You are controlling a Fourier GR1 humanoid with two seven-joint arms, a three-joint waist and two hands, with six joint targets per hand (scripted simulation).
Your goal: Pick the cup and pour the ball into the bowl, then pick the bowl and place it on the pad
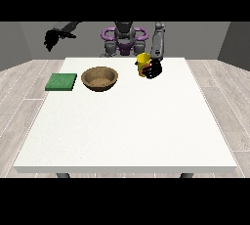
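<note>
1. Table point(127, 131): white, fills the centre and lower part of the frame; wood floor on both sides.
2. Robot point(124, 38): top centre of the frame, behind the far edge of the table.
3. Cup point(142, 62): yellow, upright, upper centre-right of the frame, near the far edge of the table. Ball: not visible from this angle.
4. Hand at the view's right point(154, 69): black, pressed against the right side of the cup, fingers curled round it. Forearm rises straight up from the hand toward the top of the frame.
5. Bowl point(99, 78): brown, wooden look, upper centre-left of the frame, resting on the table, opening upward. Well apart from the cup, to its left.
6. Pad point(61, 81): green, flat, square, upper left of the frame, at the left edge of the table. Near the bowl, not touching.
7. Hand at the view's left point(53, 38): black, raised in the upper left corner, above and behind the pad, off the table, holding nothing. Fingers point down; open or curled cannot be told.
</note>
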